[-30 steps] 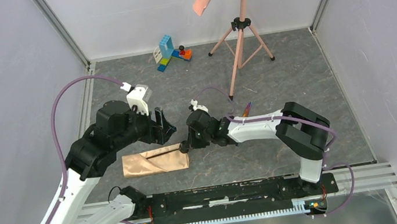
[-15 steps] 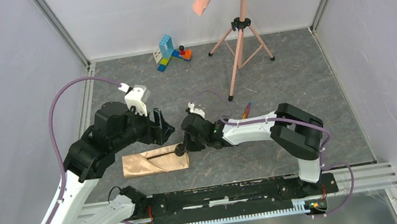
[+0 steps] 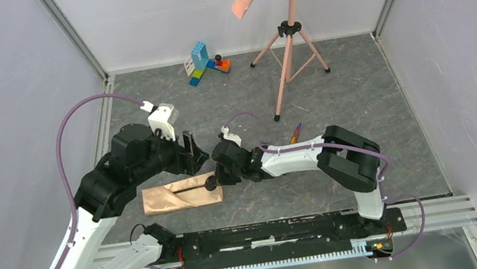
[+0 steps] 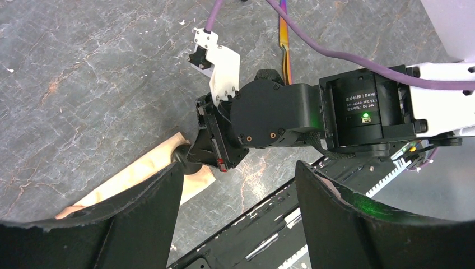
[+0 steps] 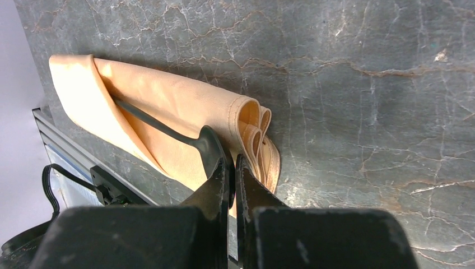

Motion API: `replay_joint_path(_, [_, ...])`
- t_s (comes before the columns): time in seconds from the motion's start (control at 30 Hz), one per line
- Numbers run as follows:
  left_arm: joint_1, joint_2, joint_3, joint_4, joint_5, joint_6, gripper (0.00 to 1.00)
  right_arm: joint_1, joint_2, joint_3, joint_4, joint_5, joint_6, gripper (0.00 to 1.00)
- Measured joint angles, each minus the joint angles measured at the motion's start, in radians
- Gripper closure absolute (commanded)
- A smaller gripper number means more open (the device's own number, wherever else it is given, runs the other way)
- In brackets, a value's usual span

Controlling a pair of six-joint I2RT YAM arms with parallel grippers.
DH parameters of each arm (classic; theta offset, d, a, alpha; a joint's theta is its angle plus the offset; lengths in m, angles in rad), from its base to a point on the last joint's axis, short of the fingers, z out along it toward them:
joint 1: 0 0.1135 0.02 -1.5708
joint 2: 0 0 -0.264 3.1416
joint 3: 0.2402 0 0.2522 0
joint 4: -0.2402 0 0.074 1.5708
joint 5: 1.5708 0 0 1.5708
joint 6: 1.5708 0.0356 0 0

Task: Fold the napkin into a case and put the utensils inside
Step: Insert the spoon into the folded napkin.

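Top external view: at 7 o'clock on the table (image 3: pixel 384 86) lay the case (image 3: pixel 171 199). Its long near edge ran alongside the black rail (image 3: pixel 270 232) at the table's near edge, with only a narrow strip of bare stone between them. The case's open mouth faced 3 o'clock.

Just past its far edge my left gripper (image 3: pixel 195 153) hung with jaws spread wide and nothing between them. From that wrist, both fingers (image 4: pixel 140 218) framed the case's mouth end.

At the mouth, my right gripper (image 5: pixel 232 168) was pressed together, pinching the broad end of the black utensil (image 5: pixel 162 128). The thin shaft ran toward 9 o'clock along a fold of the cloth, and the layered edges curled just beside my fingertips.

The iridescent utensil (image 3: pixel 296 131) lay apart at 2 o'clock from that gripper, behind my right forearm. The tripod (image 3: pixel 286 50) stood farther back at 1 o'clock, one foot near that utensil, and the toy blocks (image 3: pixel 206 61) sat at 12 o'clock by the back wall. Wide bare stone stretched toward 3 o'clock.
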Motion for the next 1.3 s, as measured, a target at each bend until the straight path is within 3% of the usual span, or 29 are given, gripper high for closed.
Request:
replay_joint_path(0.63, [0.031, 0.000, -0.021, 0.005, -0.051, -0.005, 0.20, 0.020, 0.042, 0.020, 0.076, -0.015, -0.011, 1.00])
replay_joint_path(1.3, [0.035, -0.018, -0.021, 0.005, -0.043, -0.004, 0.20, 0.021, 0.141, 0.167, 0.075, -0.002, -0.021, 0.95])
